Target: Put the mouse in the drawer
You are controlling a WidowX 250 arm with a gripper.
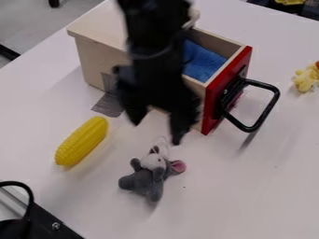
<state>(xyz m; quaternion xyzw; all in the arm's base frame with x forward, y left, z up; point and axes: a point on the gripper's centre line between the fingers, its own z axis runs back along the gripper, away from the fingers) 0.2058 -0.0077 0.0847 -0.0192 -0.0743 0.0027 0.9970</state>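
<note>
My gripper hangs in front of the wooden drawer box, its two fingers spread apart with nothing between them; it is open. Below it on the white table lies the grey plush mouse, with a pale face and a pink ear, a short way from the fingertips. The drawer, with a red front and black handle, is pulled out of its box and has a blue cloth inside. Part of the box and drawer side is hidden behind the gripper.
A yellow corn cob lies left of the mouse. The drawer's black handle juts out to the right. A small yellow toy is at the right edge, and a black item with a cable loop sits at the lower left.
</note>
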